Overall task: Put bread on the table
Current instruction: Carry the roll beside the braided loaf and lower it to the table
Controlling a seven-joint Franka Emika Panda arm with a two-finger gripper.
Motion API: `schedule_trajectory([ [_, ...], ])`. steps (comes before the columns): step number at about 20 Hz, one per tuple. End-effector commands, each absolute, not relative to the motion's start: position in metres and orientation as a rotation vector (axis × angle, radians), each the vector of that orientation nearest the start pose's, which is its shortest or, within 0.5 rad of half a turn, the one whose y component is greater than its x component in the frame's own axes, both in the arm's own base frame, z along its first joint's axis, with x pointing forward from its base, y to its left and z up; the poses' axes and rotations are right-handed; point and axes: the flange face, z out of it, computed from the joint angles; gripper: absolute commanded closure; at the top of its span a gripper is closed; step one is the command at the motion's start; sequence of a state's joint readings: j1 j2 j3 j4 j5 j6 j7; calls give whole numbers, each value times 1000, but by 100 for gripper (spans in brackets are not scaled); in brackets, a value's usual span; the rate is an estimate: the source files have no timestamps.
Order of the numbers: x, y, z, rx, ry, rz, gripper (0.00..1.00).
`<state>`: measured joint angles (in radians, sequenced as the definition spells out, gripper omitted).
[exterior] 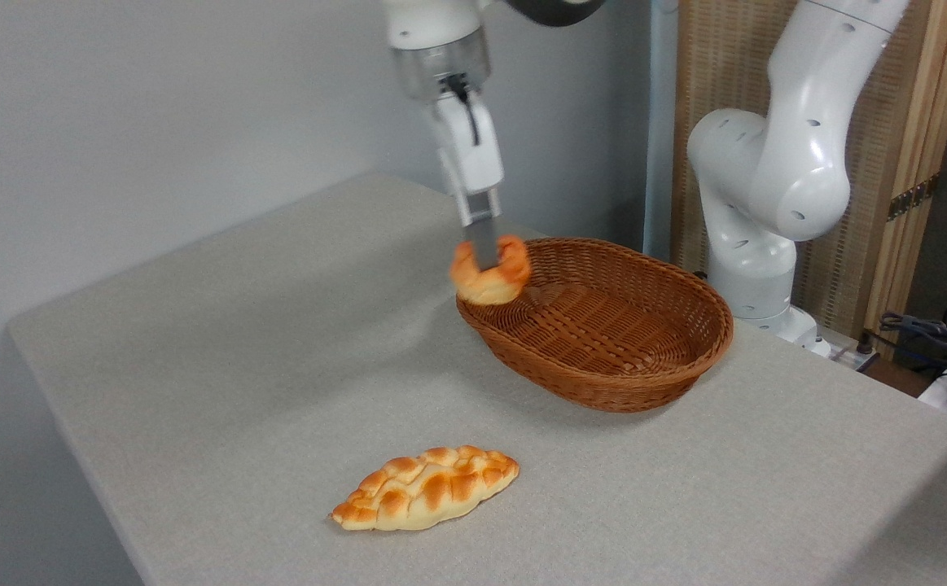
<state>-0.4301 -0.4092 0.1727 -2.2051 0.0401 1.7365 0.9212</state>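
The bread (485, 282), a small round orange-golden bun with a lumpy top, hangs in the air at the left rim of the wicker basket (603, 325). My gripper (483, 254) comes down from above and is shut on the bun, its grey fingers pressed into the bun's top. The bun sits just above the basket's edge, partly over the grey-beige table (237, 325). The fingertips are hidden in the bun.
A longer braided loaf (426, 487) lies on the table near the front. The brown oval basket holds nothing that I can see. The arm's white base (766, 203) stands behind the basket at the right. Cables lie at the far right edge.
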Motion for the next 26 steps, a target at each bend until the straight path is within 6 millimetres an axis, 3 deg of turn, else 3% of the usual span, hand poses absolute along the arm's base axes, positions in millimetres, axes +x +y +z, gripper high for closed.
schedule_trajectory([
  [1, 492, -104, 496, -2696, 1627, -24, 87],
  [4, 527, -101, 471, -2733, 1486, -140, 67],
  [7, 532, -99, 464, -2755, 1464, -151, 7],
  [8, 533, -98, 464, -2753, 1464, -150, 0],
  [12, 535, -100, 454, -2757, 1465, -122, 0],
  [18, 535, -101, 455, -2754, 1469, -122, 0],
  [23, 539, -101, 467, -2764, 1440, -153, 0],
  [26, 544, -97, 486, -2781, 1411, -148, 0],
])
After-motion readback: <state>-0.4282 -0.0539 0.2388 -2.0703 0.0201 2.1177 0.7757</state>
